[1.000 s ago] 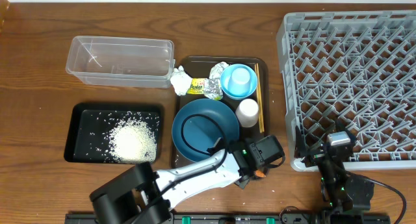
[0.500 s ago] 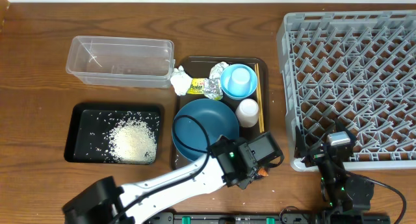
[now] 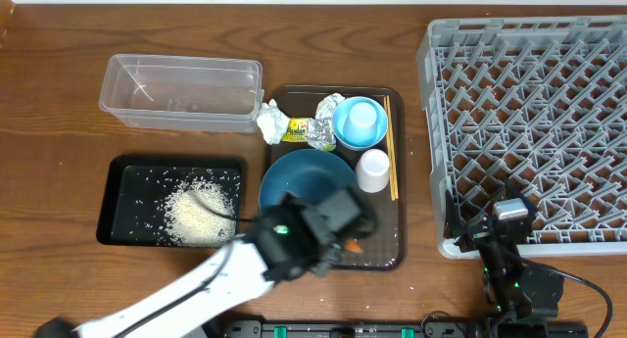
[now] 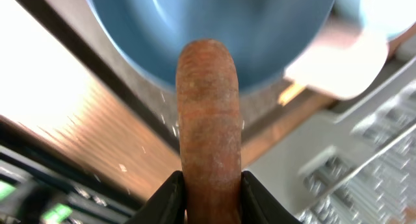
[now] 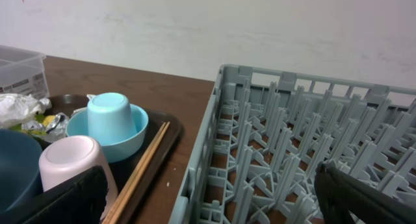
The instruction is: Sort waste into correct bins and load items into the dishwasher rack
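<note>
My left gripper (image 3: 345, 242) is shut on the orange carrot (image 3: 355, 247), holding it above the front of the brown serving tray, just in front of the dark-blue plate (image 3: 304, 176). In the left wrist view the carrot (image 4: 208, 113) stands between both fingers (image 4: 166, 201), with the plate (image 4: 214, 29) behind it. My right gripper (image 5: 211, 208) is wide open and empty at the grey rack's (image 3: 529, 113) front-left corner. Rice (image 3: 201, 211) lies in the black tray (image 3: 118, 181). The clear tub (image 3: 181, 91) looks empty. Tissue (image 3: 271, 118) and wrapper (image 3: 306, 132) lie at the tray's back.
On the brown serving tray (image 3: 387, 250) stand the light-blue bowl (image 3: 360, 122), the white cup (image 3: 373, 169) and the chopsticks (image 3: 390, 147) along its right side. The right wrist view shows the bowl (image 5: 107, 130), cup (image 5: 75, 162), chopsticks (image 5: 140, 172) and rack (image 5: 292, 139).
My left arm has swung left with the carrot in its jaws, from the tray's front-right corner toward the plate's front edge. The right arm has not moved.
</note>
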`<action>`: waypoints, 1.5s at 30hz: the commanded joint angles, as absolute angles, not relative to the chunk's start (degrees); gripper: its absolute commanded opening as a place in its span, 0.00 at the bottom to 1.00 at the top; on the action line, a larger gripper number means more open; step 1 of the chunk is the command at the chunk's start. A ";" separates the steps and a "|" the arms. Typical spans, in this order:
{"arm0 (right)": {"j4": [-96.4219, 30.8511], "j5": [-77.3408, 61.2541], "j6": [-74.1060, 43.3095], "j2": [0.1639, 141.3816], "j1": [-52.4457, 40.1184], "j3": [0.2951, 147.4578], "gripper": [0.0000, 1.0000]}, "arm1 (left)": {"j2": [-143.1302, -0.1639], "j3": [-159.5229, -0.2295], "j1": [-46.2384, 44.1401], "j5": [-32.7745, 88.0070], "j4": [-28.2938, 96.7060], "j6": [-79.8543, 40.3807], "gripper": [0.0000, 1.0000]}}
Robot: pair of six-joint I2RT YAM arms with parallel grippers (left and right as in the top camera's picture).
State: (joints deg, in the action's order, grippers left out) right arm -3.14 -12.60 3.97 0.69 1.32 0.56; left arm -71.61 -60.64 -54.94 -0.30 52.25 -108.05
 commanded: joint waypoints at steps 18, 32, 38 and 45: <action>-3.16 -12.47 3.27 0.40 1.85 0.32 0.99 | -66.89 -60.12 -16.64 -23.44 66.52 -84.71 0.33; -3.16 -12.47 3.25 0.40 1.85 0.32 0.99 | -66.15 -60.47 -12.62 -6.81 63.26 -57.30 0.54; -3.16 -12.47 3.27 0.40 1.85 0.32 0.99 | -62.13 -63.00 -16.40 12.10 55.99 -38.63 0.77; -3.16 -12.47 3.27 0.40 1.85 0.32 0.99 | -62.92 -65.23 -25.23 19.00 53.93 -27.57 0.86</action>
State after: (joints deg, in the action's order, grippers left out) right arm -3.14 -12.60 3.97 0.69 1.32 0.56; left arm -61.87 -63.75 -22.81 14.02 53.52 -35.90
